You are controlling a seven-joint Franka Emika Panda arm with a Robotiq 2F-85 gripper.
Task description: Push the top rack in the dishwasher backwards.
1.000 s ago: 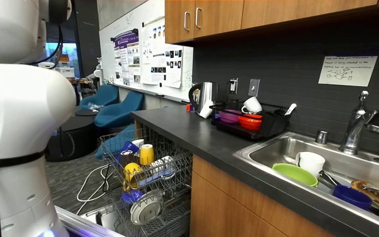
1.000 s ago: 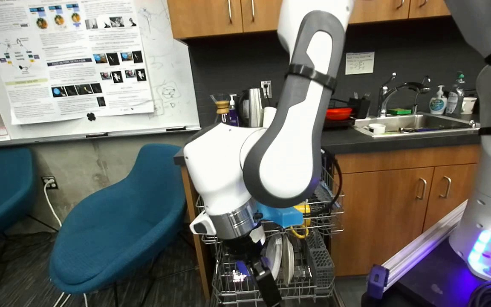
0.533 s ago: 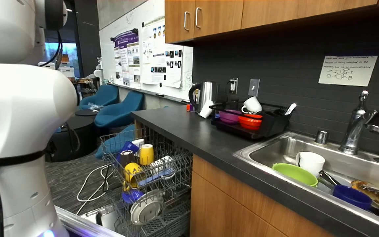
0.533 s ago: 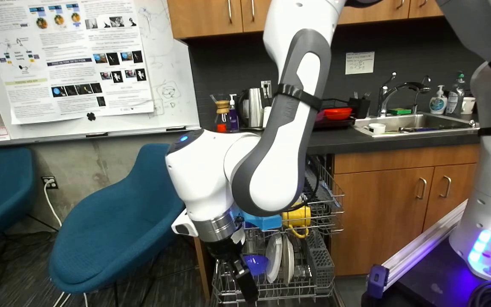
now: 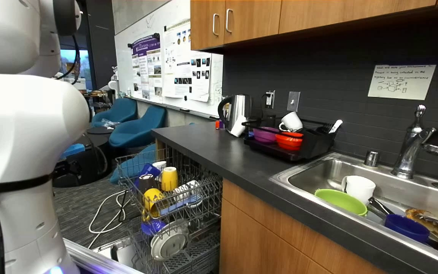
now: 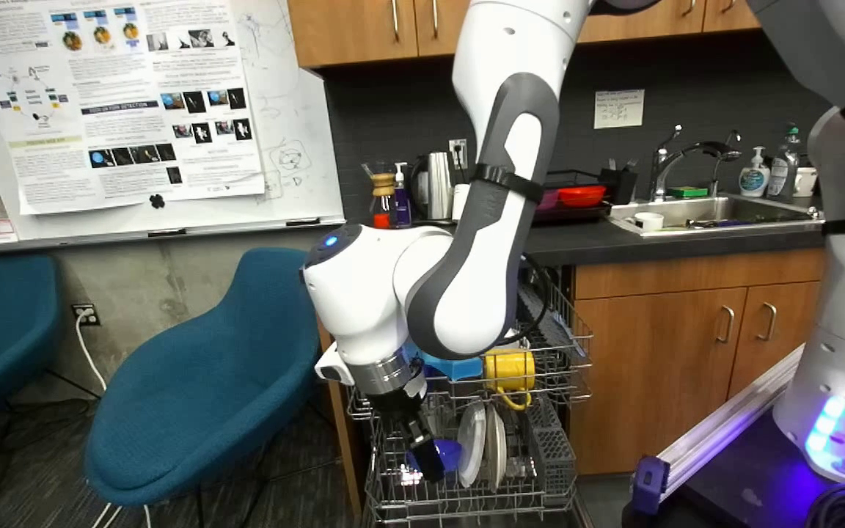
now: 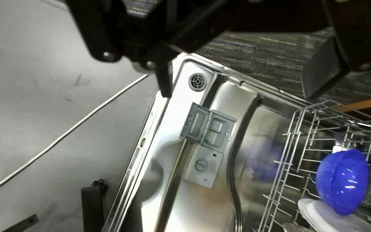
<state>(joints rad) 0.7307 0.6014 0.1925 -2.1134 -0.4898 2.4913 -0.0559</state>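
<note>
My claw (image 7: 237,93) hangs with its fingers (image 7: 320,69) wide apart in the wrist view, its upper part a dark blur along the top edge. The top rack (image 5: 211,188), crowded with cups (image 5: 170,179), juts out from under the tabletop (image 5: 203,140); in an exterior view my arm (image 6: 474,301) hides much of it, though a yellow mug (image 6: 510,369) shows. In the wrist view I get only part of the lower rack (image 7: 291,133), with a blue bowl (image 7: 343,182) and pale plates (image 7: 333,220) the bottom edge cuts off.
</note>
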